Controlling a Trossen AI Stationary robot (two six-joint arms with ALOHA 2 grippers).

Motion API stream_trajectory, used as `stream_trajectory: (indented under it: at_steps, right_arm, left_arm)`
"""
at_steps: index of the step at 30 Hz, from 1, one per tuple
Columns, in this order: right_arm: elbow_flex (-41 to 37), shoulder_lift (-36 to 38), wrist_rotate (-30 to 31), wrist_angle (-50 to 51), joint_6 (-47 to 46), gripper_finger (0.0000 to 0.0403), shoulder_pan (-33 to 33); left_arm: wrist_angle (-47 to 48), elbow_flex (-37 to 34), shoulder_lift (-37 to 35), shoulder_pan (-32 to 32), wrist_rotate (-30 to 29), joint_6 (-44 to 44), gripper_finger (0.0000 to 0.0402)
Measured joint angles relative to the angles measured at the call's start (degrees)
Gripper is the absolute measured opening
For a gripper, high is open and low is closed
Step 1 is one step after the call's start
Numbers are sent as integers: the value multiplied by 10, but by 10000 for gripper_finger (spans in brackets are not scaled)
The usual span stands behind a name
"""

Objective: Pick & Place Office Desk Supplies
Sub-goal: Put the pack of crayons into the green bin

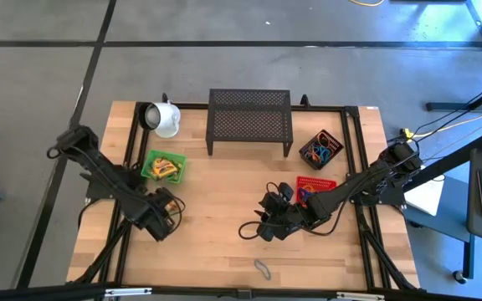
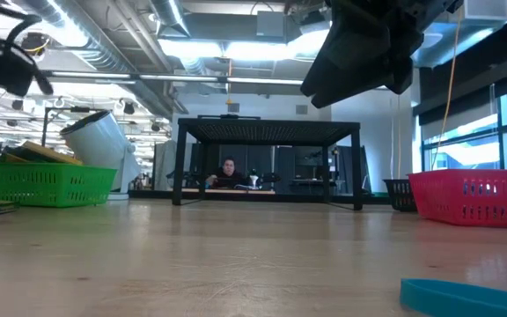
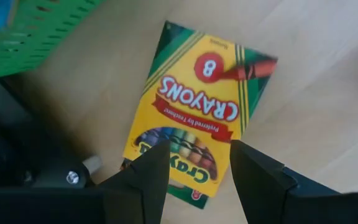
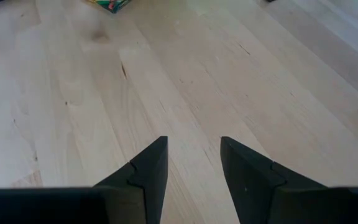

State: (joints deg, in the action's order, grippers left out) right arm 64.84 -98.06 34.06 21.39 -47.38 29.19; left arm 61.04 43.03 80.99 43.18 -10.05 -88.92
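Nearby, green basket (image 1: 151, 159), white desk lamp, black mesh rack (image 1: 249, 121) behind.

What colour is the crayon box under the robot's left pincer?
The crayon box is mostly yellow with green edges; the left wrist view shows it best.

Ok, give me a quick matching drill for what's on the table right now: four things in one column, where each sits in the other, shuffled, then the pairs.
Things:
1. crayon box
2. white desk lamp
3. rubber bands
4. grey loop

Places:
A. in the black basket by the right end of the mesh rack
B. flat on the wood under the open left gripper
C. alone on the wood near the table's front edge
D. standing on its base at the back left corner, behind the green basket

Pairs: 1-B, 2-D, 3-A, 4-C
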Motion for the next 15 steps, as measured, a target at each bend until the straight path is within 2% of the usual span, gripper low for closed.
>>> stream_trajectory:
  at_steps: [15]
  right_arm:
    - [0,0,0,-5,-1,149,0]
  left_arm:
    - [-25,0,57,-18,2,57,159]
